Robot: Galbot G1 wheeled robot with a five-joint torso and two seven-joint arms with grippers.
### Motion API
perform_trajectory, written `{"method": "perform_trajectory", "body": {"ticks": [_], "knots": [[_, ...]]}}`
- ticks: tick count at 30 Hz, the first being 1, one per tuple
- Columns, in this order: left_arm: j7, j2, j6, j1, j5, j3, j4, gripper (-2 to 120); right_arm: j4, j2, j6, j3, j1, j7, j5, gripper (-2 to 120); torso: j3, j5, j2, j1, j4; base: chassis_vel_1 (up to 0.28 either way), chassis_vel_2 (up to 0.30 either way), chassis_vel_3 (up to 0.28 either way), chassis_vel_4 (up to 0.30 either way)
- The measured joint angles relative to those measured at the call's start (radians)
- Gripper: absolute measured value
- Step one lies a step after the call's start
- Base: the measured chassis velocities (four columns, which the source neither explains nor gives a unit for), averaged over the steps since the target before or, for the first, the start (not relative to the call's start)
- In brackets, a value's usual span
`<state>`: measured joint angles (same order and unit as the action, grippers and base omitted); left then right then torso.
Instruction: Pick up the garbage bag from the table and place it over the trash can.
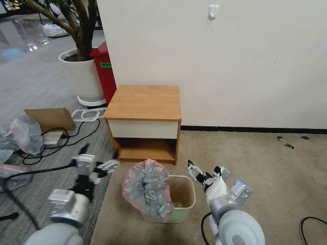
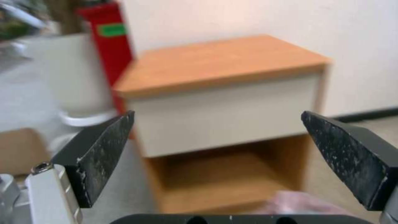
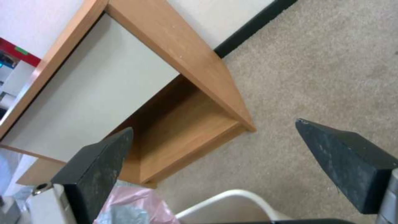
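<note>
The garbage bag (image 1: 146, 187), grey with a pink-red edge, is draped over the left half of the cream-white trash can (image 1: 185, 200); the can's right half stays uncovered. The can stands on the carpet in front of the wooden table (image 1: 144, 100), whose top is bare. My left gripper (image 1: 101, 157) hovers open just left of the bag, apart from it. My right gripper (image 1: 203, 169) is open beside the can's right rim. In the left wrist view the open left gripper (image 2: 216, 115) faces the table (image 2: 224, 102), with the bag (image 2: 298, 202) low down. The right wrist view shows the open right gripper (image 3: 214, 126), the can's rim (image 3: 232, 197) and the bag (image 3: 132, 205).
A red bin (image 1: 104, 73) and a big white planter (image 1: 81, 76) stand left of the table by the wall. Cardboard (image 1: 51, 117), black cables (image 1: 68, 136) and plastic bundles (image 1: 25, 132) litter the floor at left. A black cable (image 1: 313, 224) lies at right.
</note>
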<state>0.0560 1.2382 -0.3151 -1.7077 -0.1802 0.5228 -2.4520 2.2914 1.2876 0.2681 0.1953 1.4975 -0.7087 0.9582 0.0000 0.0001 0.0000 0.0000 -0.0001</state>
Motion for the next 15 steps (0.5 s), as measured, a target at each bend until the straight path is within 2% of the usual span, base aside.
{"method": "perform_trajectory", "body": {"ticks": [3, 4, 6, 9, 10, 11, 13, 15], "knots": [[0.005, -0.021, -0.036, 0.016, 0.003, -0.098, 0.021, 100, -0.012, 0.0, 0.0, 0.015, 0.005, 0.016, -0.012, 100, 0.0, 0.0, 0.0, 0.0, 0.0001, 0.0, 0.0, 0.0, 0.0], [0.005, -0.021, -0.036, 0.016, 0.003, -0.098, 0.021, 100, -0.012, 0.0, 0.0, 0.015, 0.005, 0.016, -0.012, 100, 0.0, 0.0, 0.0, 0.0, 0.0001, 0.0, 0.0, 0.0, 0.0], [0.016, -0.028, -0.052, 0.017, 0.008, -0.155, 0.039, 100, -0.017, 0.006, -0.002, 0.023, 0.011, 0.035, -0.025, 100, 0.0, 0.0, 0.0, 0.0, 0.0, 0.0, 0.0, 0.0, 0.0], [0.068, -0.024, -0.087, 0.016, 0.011, -0.236, 0.066, 100, -0.022, 0.011, -0.004, 0.024, 0.014, 0.048, -0.034, 100, 0.0, 0.0, 0.0, 0.0, 0.0, 0.0, 0.0, 0.0, 0.0], [0.068, -0.024, -0.087, 0.016, 0.011, -0.236, 0.066, 100, -0.022, 0.011, -0.004, 0.024, 0.014, 0.048, -0.034, 100, 0.0, 0.0, 0.0, 0.0, 0.0, 0.0, 0.0, 0.0, 0.0], [0.107, -0.014, -0.112, 0.013, 0.02, -0.272, 0.08, 100, -0.026, 0.011, -0.005, 0.023, 0.013, 0.051, -0.035, 100, 0.0, 0.0, 0.0, 0.0, 0.0, 0.0, 0.0, 0.0, 0.0], [0.151, 0.003, -0.145, 0.006, 0.048, -0.3, 0.095, 97, -0.038, 0.011, -0.005, 0.021, 0.008, 0.059, -0.043, 100, 0.0, -0.0001, 0.0, 0.0, 0.0001, 0.0, 0.0, 0.0, 0.0], [0.165, 0.01, -0.159, 0.002, 0.056, -0.304, 0.1, 95, -0.045, 0.012, -0.008, 0.021, 0.007, 0.066, -0.053, 100, 0.0, 0.0, 0.0, 0.0, 0.0002, 0.0, 0.0, 0.0, 0.0]]}}
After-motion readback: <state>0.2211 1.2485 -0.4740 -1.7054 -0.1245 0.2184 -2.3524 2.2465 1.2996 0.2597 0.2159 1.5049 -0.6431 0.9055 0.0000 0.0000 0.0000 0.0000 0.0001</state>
